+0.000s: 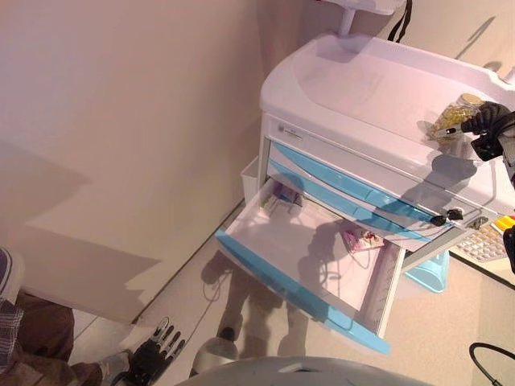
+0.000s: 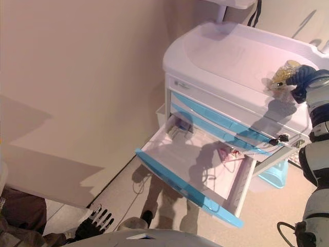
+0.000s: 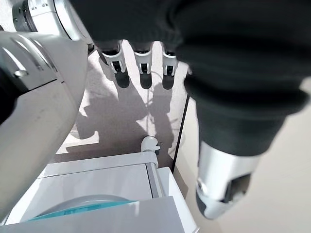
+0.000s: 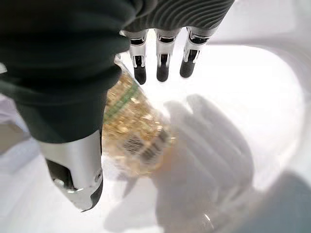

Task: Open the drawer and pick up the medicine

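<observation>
**Free room and obstacles**

White-and-blue plastic drawer [image 1: 299,269] stands pulled out, its white floor mostly bare; small pink packet [image 1: 362,240] lies near the back right. Blue drawer fronts [image 1: 346,189] above overhang the rear. White cart top [image 1: 362,88] is broad and bare left of my right hand [image 1: 491,121] and the clear bottle of yellow capsules [image 1: 455,117].

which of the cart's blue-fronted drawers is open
The lowest drawer, pulled far out with a small pink packet inside; the two blue-fronted drawers above it are shut.

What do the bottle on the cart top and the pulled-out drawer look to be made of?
Bottle: seemingly clear plastic, possibly glass; yellowish capsules show through its wall. Drawer: apparently smooth moulded plastic, white inside with a light blue front, faintly glossy.
</observation>
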